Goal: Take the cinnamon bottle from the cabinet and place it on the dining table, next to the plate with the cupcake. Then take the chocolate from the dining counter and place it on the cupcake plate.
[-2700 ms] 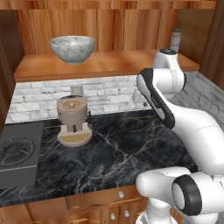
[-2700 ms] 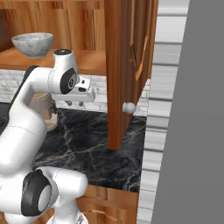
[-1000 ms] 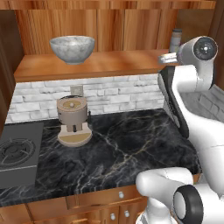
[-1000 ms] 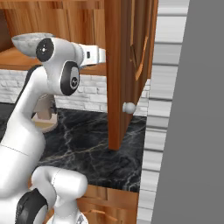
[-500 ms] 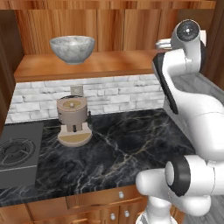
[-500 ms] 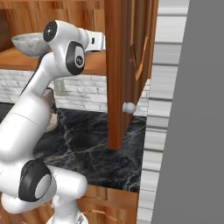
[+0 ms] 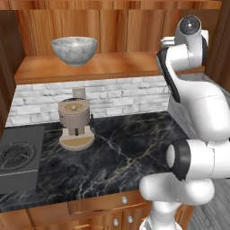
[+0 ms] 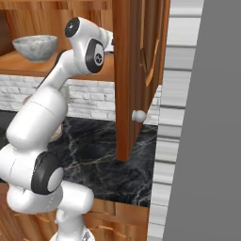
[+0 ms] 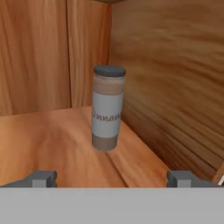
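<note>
Cinnamon bottle (image 9: 108, 108) standing up straight on the cabinet (image 9: 52, 127) shelf, near the back corner by the side wall. End effector (image 9: 112, 178) spread wide, tips apart on both sides, short of the bottle, nothing pinched. Grey bowl (image 7: 74, 50) far off at the shelf's other end.
</note>
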